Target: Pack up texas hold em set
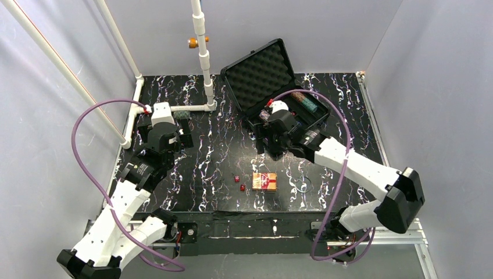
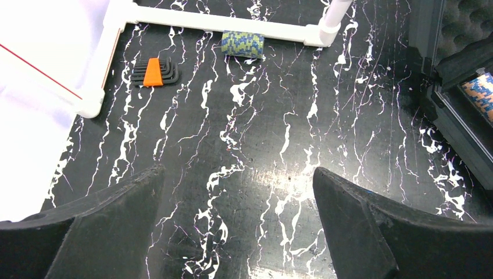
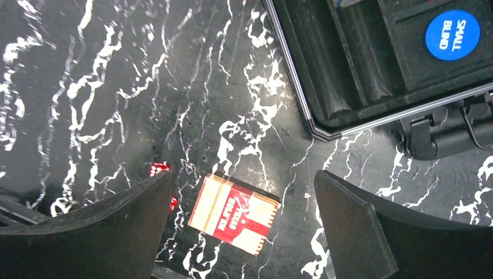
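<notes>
Packing is partly done. The black hard plastic case [image 1: 263, 81] stands open at the back of the black marbled table [image 1: 200, 168], foam-lined lid up. A row of chips sits inside it, and a blue round disc [image 3: 452, 35] marked SMALL BLIND lies in a tray slot.

The red-and-yellow card box [image 3: 235, 214] lies flat on the table, near the front edge and apart from the case. The small red dice [image 1: 239, 182] lie just left of it.

The right gripper [image 3: 241, 174] hangs above the box, wide open and empty. The step in hand looks like picking up the card box. The next move calls for coming down, squaring the jaws across the box's short sides, closing, then carrying it to the case.

The left gripper [image 2: 238, 170] is also spread wide and holds nothing. It faces a blue-green-yellow poker chip stack [image 2: 242, 43] lying on its side against the white plastic pipe [image 2: 215, 22]. This is probably its target. Black hex keys in an orange holder [image 2: 154, 72] lie nearby and are not part of the set.

Hard to see:
- The right arm covers much of the case tray in the top view.
- The dice count is unclear, and one is half hidden behind a finger in the right wrist view.
- No orange disc is visible.
- The case is cut off in both wrist views.
</notes>
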